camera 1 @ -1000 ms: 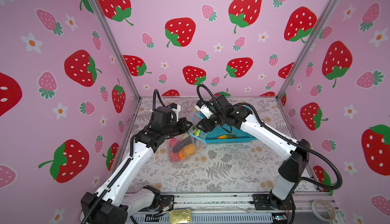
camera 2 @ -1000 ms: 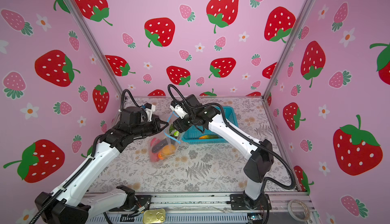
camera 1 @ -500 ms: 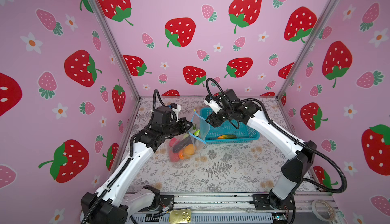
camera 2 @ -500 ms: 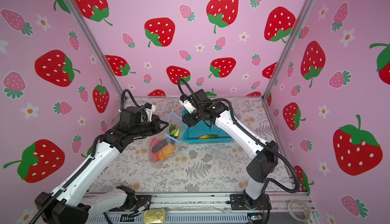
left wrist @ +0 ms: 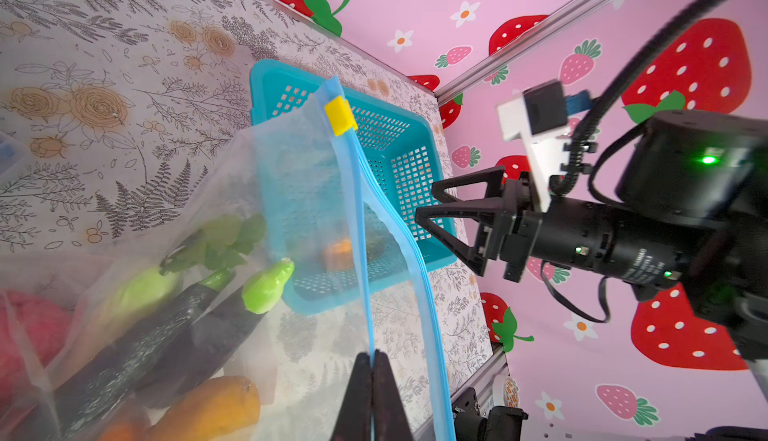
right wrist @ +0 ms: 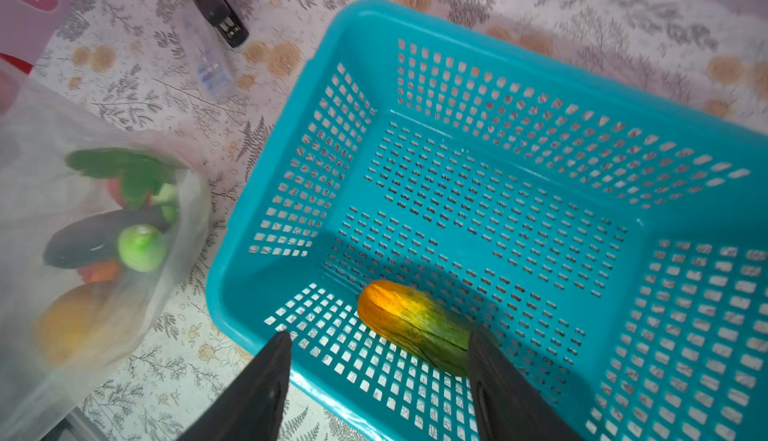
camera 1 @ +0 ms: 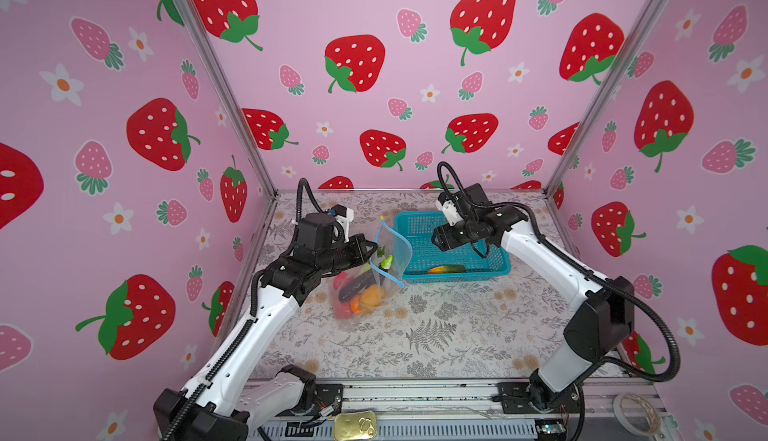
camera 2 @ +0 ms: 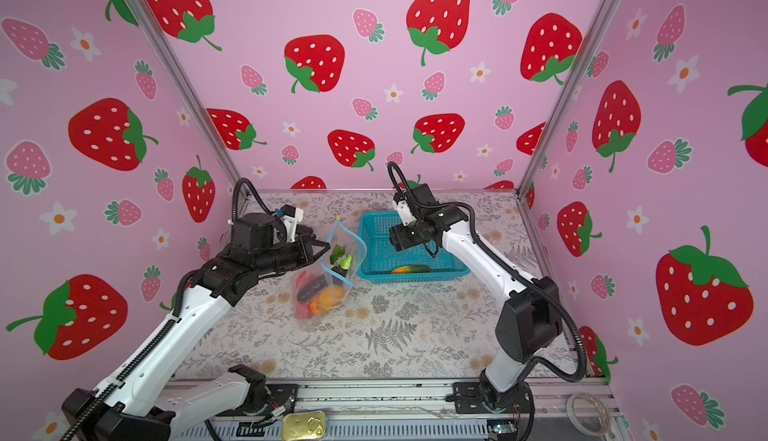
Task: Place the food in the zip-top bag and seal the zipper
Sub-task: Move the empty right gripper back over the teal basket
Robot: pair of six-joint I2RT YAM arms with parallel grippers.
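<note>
I work in a lab test cell: pink strawberry-print wall panels [camera 1: 415,2], aluminium corner posts [camera 1: 220,81], grey metal base rail [camera 1: 415,395].

The walls [camera 1: 291,23] are pink with red and pink strawberries and white flowers. The counter [camera 1: 457,335] shows grey ferns and tan blossoms. The basket [camera 1: 457,279] is teal, the cucumber [camera 1: 446,269] green-orange, the bag [left wrist: 266,156] clear, its zipper [left wrist: 357,210] light blue, slider [left wrist: 340,115] yellow, eggplant [left wrist: 137,351] dark purple.

walls [camera 1: 415,11]: 3, pink strawberry print | tabletop [camera 1: 457,335]: grey floral | light: even
</note>
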